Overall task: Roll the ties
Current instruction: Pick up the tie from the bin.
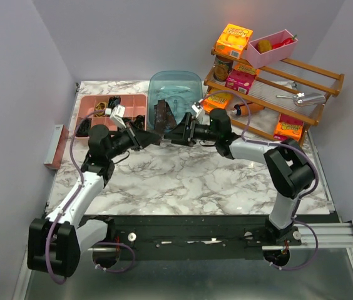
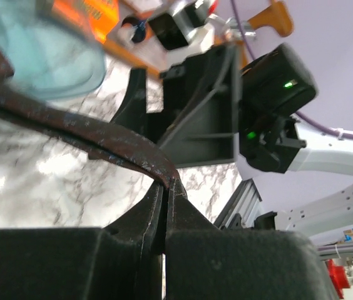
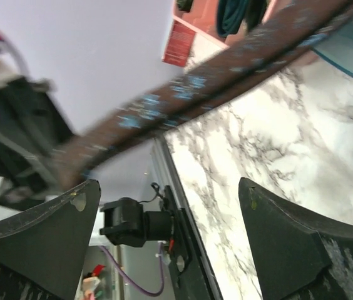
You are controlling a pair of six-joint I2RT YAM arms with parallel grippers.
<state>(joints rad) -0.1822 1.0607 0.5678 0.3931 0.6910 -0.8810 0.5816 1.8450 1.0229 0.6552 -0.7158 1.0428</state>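
Marble table (image 1: 183, 181) free at top-view centre; wrist views alone showing left gripper (image 2: 167, 185) clamped on tie (image 2: 101, 134), right gripper (image 3: 169, 187) spread wide.

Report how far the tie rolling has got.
Done: dark bundles, possibly rolled ties, sit in the pink tray. In hand: the left gripper is shut on one end of a brown tie, which stretches toward the blue bin; the right gripper is open beside it. Left: this tie shows no coil yet.
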